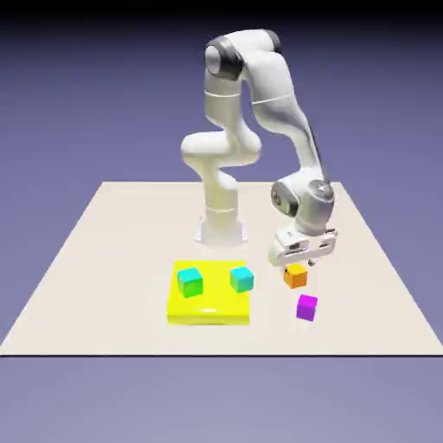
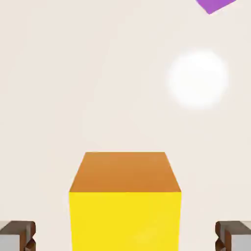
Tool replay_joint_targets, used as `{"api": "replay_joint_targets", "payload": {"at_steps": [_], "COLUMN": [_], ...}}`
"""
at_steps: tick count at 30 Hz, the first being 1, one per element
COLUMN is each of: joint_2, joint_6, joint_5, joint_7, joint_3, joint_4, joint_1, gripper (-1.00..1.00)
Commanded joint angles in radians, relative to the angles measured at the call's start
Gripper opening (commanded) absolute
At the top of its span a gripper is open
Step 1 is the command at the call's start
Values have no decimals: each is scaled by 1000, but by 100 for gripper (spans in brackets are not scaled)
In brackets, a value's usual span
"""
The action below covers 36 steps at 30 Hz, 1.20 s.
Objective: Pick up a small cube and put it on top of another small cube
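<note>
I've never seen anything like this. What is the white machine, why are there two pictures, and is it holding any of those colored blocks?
The white machine is a robot arm; the gripper at its end is its pincer. One picture looks at the whole table from outside; the other comes from a camera on the hand, looking past its fingertips. On the table lie a yellow slab carrying two cyan-green cubes, an orange cube and a purple cube. The gripper is open just above the orange cube, which sits between the fingertips. Nothing is held.
</note>
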Motion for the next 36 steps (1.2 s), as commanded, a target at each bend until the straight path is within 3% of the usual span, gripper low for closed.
{"api": "replay_joint_targets", "payload": {"at_steps": [1,2,12,19,30,33,36], "joint_2": [22,22,-235,-393,-436,-416,-337], "joint_6": [20,20,-221,-466,-604,-592,-462], "joint_5": [-20,-20,173,71,117,149,165], "joint_7": [14,14,-125,-118,-201,-224,-236], "joint_3": [-17,-17,178,-75,-473,-529,-526], "joint_4": [0,0,33,243,241,198,146], "joint_1": [13,13,-96,-62,-286,-352,-350], "gripper": [0,-100,-100,-100,-100,-100,-100]}}
